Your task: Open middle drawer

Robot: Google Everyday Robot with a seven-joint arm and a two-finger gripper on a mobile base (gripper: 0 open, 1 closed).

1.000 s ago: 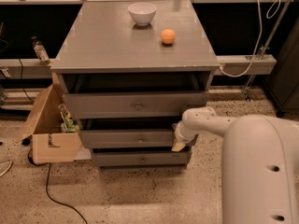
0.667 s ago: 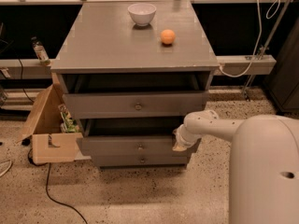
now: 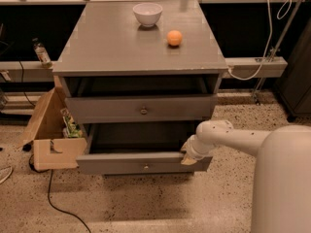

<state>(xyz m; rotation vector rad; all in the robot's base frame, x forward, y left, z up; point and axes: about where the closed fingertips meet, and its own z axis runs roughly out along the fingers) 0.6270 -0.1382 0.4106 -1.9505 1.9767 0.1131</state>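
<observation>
The grey cabinet [image 3: 121, 47] stands in the middle of the camera view. The middle drawer [image 3: 116, 163] is pulled well out, its dark inside showing, with a small round knob [image 3: 146, 167] on its front. The top drawer [image 3: 107, 109] above it stands slightly out. The bottom drawer is hidden under the middle one. My gripper [image 3: 187, 158] rests at the right end of the middle drawer's front, at its top edge, at the end of my white arm [image 3: 233, 137].
A white bowl [image 3: 147, 13] and an orange [image 3: 174, 38] sit on the cabinet top. An open cardboard box [image 3: 51, 144] stands against the cabinet's left side. A black cable [image 3: 58, 203] lies on the floor. A bottle [image 3: 42, 52] stands at the far left.
The middle drawer has slid out toward the camera, and my gripper has moved with its right end. The top drawer has not moved.
</observation>
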